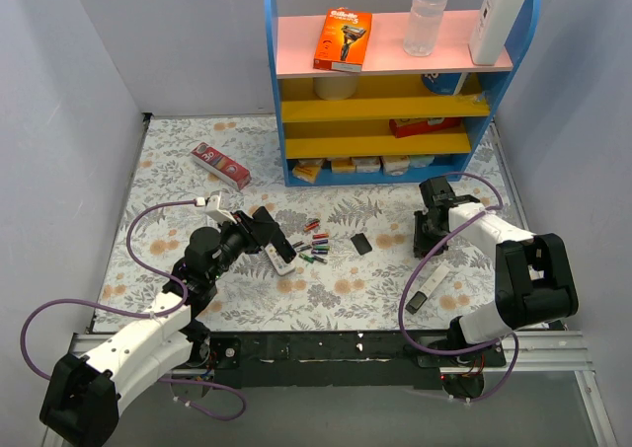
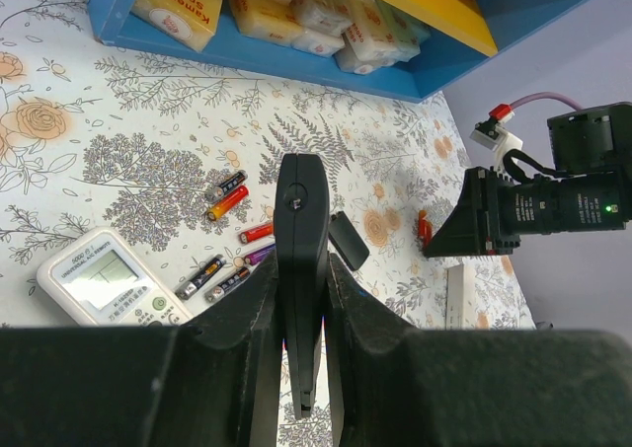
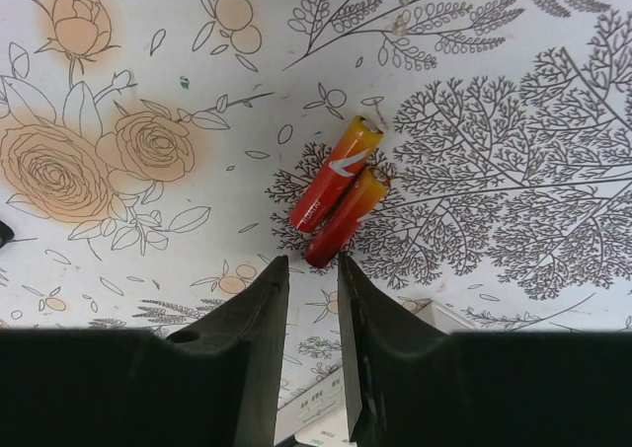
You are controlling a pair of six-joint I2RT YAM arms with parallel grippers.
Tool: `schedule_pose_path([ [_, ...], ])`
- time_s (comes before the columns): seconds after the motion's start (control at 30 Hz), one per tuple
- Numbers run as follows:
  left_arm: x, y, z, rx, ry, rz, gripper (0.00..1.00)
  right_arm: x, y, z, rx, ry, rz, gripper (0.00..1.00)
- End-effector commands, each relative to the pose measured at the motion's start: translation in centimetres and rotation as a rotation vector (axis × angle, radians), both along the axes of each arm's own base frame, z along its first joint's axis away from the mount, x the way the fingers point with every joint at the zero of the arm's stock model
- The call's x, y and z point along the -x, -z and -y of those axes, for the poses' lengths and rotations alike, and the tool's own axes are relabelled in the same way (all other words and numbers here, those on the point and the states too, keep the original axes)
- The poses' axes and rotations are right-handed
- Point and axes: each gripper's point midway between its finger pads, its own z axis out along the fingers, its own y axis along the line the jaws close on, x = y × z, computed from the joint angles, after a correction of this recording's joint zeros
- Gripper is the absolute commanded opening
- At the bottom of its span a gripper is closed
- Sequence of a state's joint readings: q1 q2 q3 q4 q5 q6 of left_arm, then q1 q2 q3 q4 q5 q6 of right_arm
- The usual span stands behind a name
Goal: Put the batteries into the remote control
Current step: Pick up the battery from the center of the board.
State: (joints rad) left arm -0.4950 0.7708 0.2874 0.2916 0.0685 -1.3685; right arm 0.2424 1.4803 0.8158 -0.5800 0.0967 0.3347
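Currently: the floral-cloth table carries a blue shelf unit at its far edge, with both arms reaching in from the near edge.

Left gripper: clamped on a black remote control, held on edge between the two fingers and raised off the cloth, left of centre.

Right gripper: jaws a narrow gap apart with nothing between them, pointing down at the cloth on the right side of the table.

A white remote lies face up just beside the left gripper. A second white remote lies near the right arm's base. A small black cover lies flat between the two grippers.

Batteries: a loose scatter of red, green, blue and black cells on the cloth between the white remote and the black cover. Two red-orange cells lie apart from that scatter, side by side and touching, just ahead of the right fingertips.
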Motion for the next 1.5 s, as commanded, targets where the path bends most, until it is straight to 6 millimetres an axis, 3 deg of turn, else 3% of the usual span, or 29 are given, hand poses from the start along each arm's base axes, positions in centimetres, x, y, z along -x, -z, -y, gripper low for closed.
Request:
schedule_pose_path([
  [0.0, -0.2, -2.1, 0.5, 0.023, 0.015, 0.049, 0.0, -0.1, 0.0, -0.9, -0.051, -0.007, 0.009, 0.34],
  [1.13, -0.2, -2.5, 0.6, 0.027, 0.02, 0.052, 0.0, -4.8, -0.5, -4.3, -0.105, -0.166, 0.089, 0.46],
  [1.3, -0.2, -2.5, 0.5, 0.023, 0.019, 0.053, 0.0, -5.4, -2.1, -5.2, -0.117, -0.255, 0.109, 0.48],
  [1.47, -0.2, -2.6, 0.5, 0.023, 0.017, 0.056, 0.0, -6.0, -4.1, -4.4, -0.043, -0.37, 0.148, 0.48],
])
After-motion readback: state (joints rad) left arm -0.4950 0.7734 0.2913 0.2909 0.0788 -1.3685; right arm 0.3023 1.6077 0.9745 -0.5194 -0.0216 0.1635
